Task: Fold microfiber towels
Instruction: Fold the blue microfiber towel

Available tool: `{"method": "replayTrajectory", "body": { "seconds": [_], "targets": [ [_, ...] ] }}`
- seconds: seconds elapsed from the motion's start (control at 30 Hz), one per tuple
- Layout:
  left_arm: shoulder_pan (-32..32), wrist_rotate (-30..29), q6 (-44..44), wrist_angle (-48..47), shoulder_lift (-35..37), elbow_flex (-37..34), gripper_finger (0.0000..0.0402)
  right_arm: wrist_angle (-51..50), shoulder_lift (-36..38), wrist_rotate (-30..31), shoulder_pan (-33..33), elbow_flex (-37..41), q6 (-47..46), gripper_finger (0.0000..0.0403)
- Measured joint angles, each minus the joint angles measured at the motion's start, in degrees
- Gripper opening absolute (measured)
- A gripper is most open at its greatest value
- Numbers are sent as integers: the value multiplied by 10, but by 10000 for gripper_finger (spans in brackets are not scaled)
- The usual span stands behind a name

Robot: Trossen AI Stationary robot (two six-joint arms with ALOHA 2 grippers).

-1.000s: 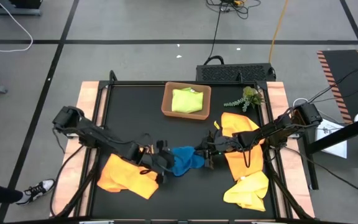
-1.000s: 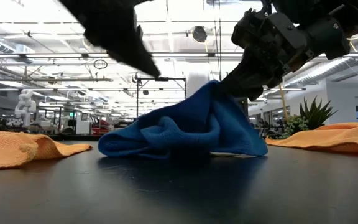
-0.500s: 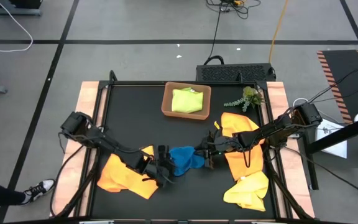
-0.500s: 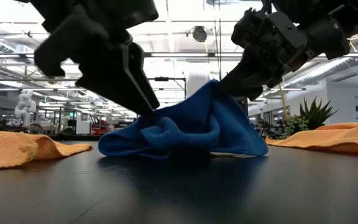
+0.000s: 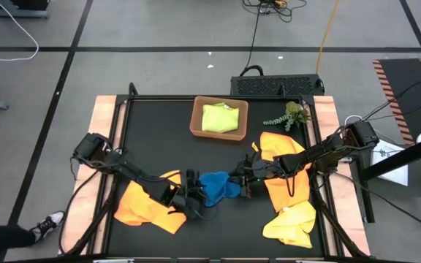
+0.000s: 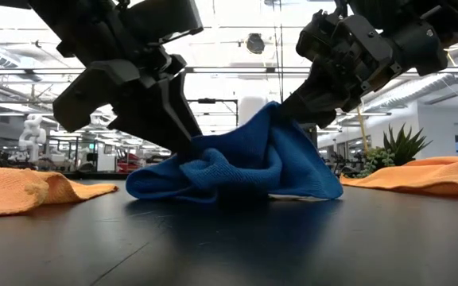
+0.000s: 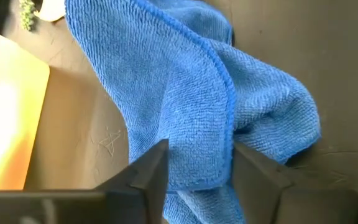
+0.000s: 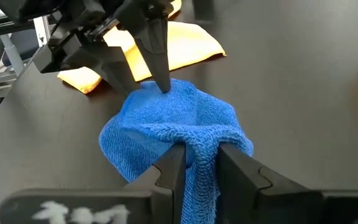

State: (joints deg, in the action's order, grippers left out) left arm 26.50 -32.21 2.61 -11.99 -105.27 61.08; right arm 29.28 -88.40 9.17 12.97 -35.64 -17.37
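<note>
The blue towel (image 5: 219,187) lies bunched mid-worktop (image 5: 159,139). The right claw (image 8: 196,163) pinches its right edge; the left claw (image 7: 196,167), part open, straddles the left hem without a firm hold. If it closes shallow, the hem could slip free.

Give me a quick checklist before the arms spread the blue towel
1. Right gripper pinches a fold of the blue towel: ok.
2. Left gripper straddles a towel edge; closed on it: cannot tell.
3. Blue towel flat: not ok, bunched in a heap.
4. Orange towel apart from the blue one: ok.
5. Tray out of the way: ok.
</note>
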Motion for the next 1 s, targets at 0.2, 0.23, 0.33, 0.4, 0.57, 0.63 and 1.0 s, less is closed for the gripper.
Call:
{"method": "replayTrajectory", "body": {
  "seconds": [0.2, 0.23, 0.33, 0.4, 0.57, 0.63, 1.0],
  "targets": [
    [0, 0, -20, 0, 0, 0, 38, 0, 0, 0, 0, 0, 0, 77],
    [0, 0, -22, -5, 0, 3, 20, 0, 0, -1, 0, 0, 0, 77],
    [0, -12, -21, -37, 0, 20, 9, -7, 0, -6, 0, 0, 0, 77],
    [0, -22, -19, -73, 0, 41, 5, -27, 0, -30, 0, 0, -1, 77],
    [-2, -51, -10, -175, 0, 112, 3, -89, 0, -48, 0, 0, -39, 77],
    [-5, -61, -10, -198, 0, 134, 3, -94, 0, -48, 0, 2, -50, 77],
    [-27, -102, -22, -267, 1, 204, 1, -47, 0, -48, 8, 69, -112, 117]
  ]
}}
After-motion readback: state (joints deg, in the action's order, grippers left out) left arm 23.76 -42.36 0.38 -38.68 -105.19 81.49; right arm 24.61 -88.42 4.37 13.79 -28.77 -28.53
